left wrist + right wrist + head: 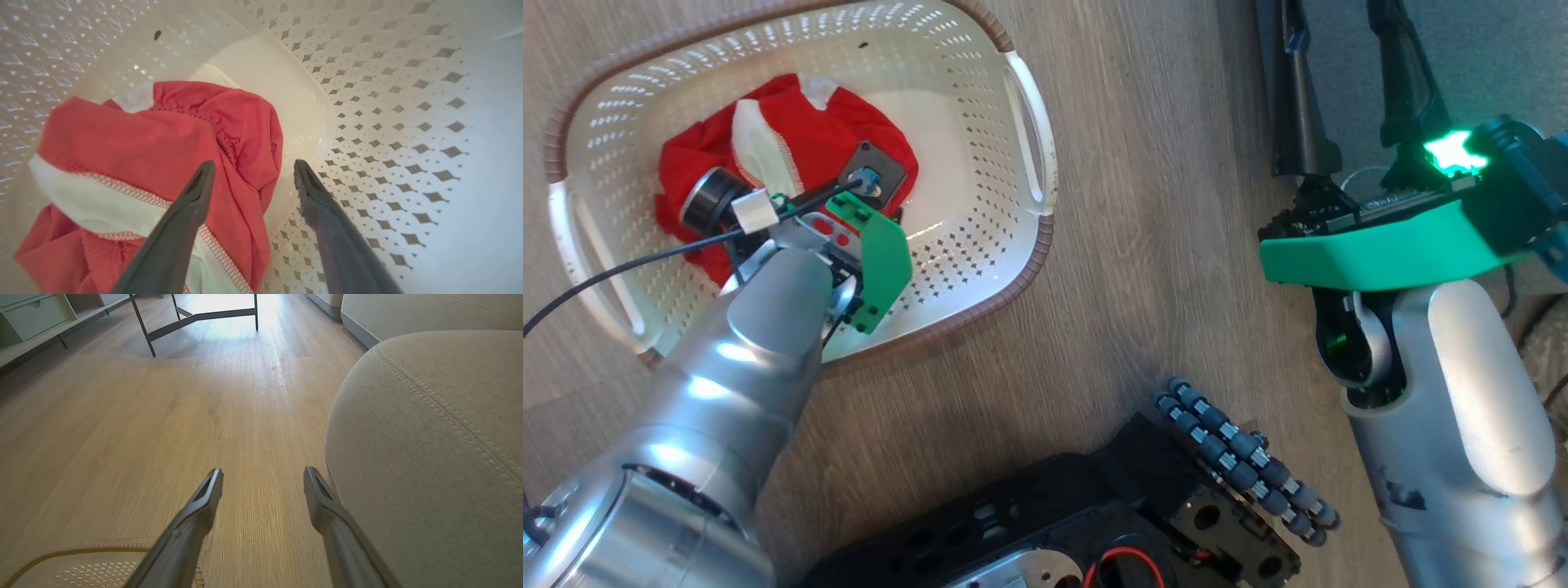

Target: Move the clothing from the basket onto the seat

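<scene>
While the red clothing [155, 134] lies heaped in the basket [388, 122] just ahead of our wide-open, empty left pincer [253, 163], the seat [429, 437] beside our equally wide, empty right pincer [263, 471] shows bare, so we judge the whole transfer lies ahead.

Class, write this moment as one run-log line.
stage: pre-grasp | left end effector: open, over clothing in basket | right end effector: open, empty, beside seat

Right gripper [263, 475] with fingers spread over wooden floor [163, 428], grey seat [429, 449] just beside at right, basket [73, 567] rim at bottom left, dark-framed table [196, 316] stood beyond.
</scene>
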{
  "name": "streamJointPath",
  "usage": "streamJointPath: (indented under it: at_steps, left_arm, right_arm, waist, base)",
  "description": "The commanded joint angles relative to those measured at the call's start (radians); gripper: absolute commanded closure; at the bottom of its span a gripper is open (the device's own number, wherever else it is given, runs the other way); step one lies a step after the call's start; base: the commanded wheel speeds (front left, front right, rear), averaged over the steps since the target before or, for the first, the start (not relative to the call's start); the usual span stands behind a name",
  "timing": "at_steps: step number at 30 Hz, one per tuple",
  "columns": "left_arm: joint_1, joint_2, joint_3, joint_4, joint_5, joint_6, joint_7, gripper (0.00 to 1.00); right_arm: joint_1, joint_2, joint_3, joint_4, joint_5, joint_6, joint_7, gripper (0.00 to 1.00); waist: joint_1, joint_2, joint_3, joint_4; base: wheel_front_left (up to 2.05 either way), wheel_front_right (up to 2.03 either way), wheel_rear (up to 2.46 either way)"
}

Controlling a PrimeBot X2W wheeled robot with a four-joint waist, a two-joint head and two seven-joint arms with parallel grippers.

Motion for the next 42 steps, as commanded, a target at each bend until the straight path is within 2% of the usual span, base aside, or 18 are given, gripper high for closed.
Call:
streamJointPath:
  at_steps: [1, 10, 26, 36, 37, 38, 39, 40, 41, 42]
  left_arm:
    - [0.007, 0.014, 0.006, -0.003, -0.005, 0.013, 0.014, 0.00]
    - [0.011, 0.028, -0.040, 0.013, 0.028, 0.082, 0.116, 0.00]
    - [0.004, 0.021, -0.077, 0.018, 0.031, 0.110, 0.165, 0.00]
    - [-0.009, 0.013, -0.111, 0.019, 0.046, 0.157, 0.163, 0.00]
    - [-0.011, 0.013, -0.111, 0.019, 0.044, 0.159, 0.164, 0.09]
    - [-0.013, 0.014, -0.114, 0.019, 0.046, 0.162, 0.164, 0.42]
    - [-0.015, 0.015, -0.116, 0.019, 0.047, 0.165, 0.165, 0.60]
    - [-0.016, 0.017, -0.116, 0.019, 0.044, 0.167, 0.165, 0.95]
    - [-0.017, 0.018, -0.116, 0.019, 0.043, 0.168, 0.164, 1.00]
    - [-0.018, 0.020, -0.115, 0.019, 0.039, 0.169, 0.163, 1.00]
  right_arm:
    - [0.020, 0.006, 0.018, -0.039, 0.011, 0.002, -0.005, 0.00]
    - [0.030, 0.006, 0.009, -0.064, 0.008, 0.002, -0.005, 0.00]
    - [0.059, 0.006, -0.009, -0.105, -0.006, 0.002, -0.005, 0.00]
    - [0.068, 0.006, -0.014, -0.117, -0.010, 0.002, -0.005, 0.00]
    - [0.069, 0.006, -0.014, -0.118, -0.011, 0.002, -0.005, 0.00]
    - [0.069, 0.006, -0.014, -0.118, -0.011, 0.002, -0.005, 0.00]
    - [0.069, 0.006, -0.015, -0.118, -0.011, 0.002, -0.005, 0.00]
    - [0.069, 0.006, -0.016, -0.119, -0.012, 0.002, -0.005, 0.00]
    - [0.069, 0.006, -0.017, -0.119, -0.012, 0.002, -0.005, 0.00]
    - [0.069, 0.006, -0.019, -0.119, -0.012, 0.002, -0.005, 0.00]
  waist:
    - [-0.0001, 0.0000, 0.012, -0.008]
    - [-0.0001, 0.0000, 0.024, -0.008]
    - [-0.0001, 0.0000, 0.049, 0.012]
    - [-0.0001, 0.0000, 0.054, 0.021]
    - [-0.0001, 0.0000, 0.055, 0.021]
    - [-0.0001, 0.0000, 0.055, 0.021]
    - [-0.0001, 0.0000, 0.055, 0.021]
    - [-0.0001, 0.0000, 0.056, 0.021]
    - [-0.0001, 0.0000, 0.056, 0.020]
    - [-0.0001, 0.0000, 0.056, 0.020]
  base:
    - [0.00, 0.00, 0.00]
    - [0.00, 0.00, 0.00]
    - [0.00, 0.00, 0.00]
    - [0.00, 0.00, 0.00]
    - [0.00, 0.00, 0.00]
    - [0.00, 0.00, 0.00]
    - [0.00, 0.00, 0.00]
    - [0.00, 0.00, 0.00]
    - [0.00, 0.00, 0.00]
    - [0.00, 0.00, 0.00]
